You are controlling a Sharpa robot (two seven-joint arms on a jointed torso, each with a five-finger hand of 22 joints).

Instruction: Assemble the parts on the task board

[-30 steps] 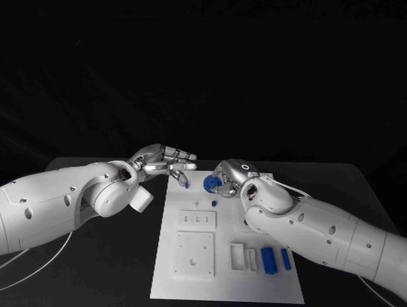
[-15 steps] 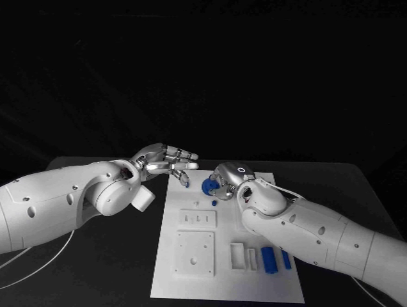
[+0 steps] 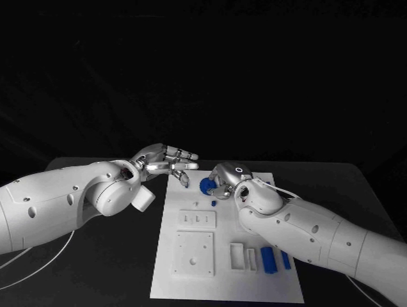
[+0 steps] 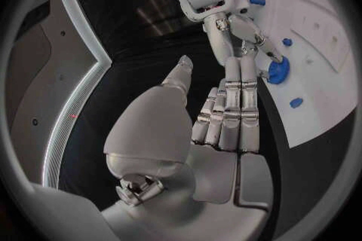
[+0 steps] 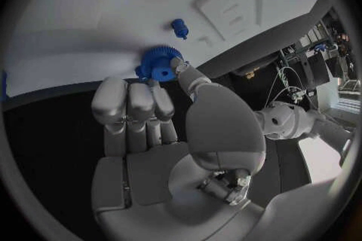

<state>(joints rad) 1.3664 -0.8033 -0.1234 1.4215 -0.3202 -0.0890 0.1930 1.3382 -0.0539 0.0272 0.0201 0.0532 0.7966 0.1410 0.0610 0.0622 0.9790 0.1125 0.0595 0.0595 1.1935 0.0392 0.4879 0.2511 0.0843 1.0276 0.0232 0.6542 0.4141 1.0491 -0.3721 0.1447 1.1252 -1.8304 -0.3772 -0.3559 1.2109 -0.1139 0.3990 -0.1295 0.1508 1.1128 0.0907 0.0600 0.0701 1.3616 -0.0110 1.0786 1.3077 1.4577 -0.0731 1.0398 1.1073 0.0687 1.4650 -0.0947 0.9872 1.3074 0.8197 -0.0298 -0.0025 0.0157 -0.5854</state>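
Compared with one second ago, the right hand has moved a little to the left over the far part of the white board, and the blue gear went with it. This hand holds the gear between the thumb and the fingertips, just above the board near its far edge; the right wrist view shows the fingertips on the gear. A small blue peg stands on the board close to the gear. The left hand has stayed at the far left corner of the board, fingers straight and apart, holding nothing. Two blue bars lie near the right edge of the board, well apart from both hands.
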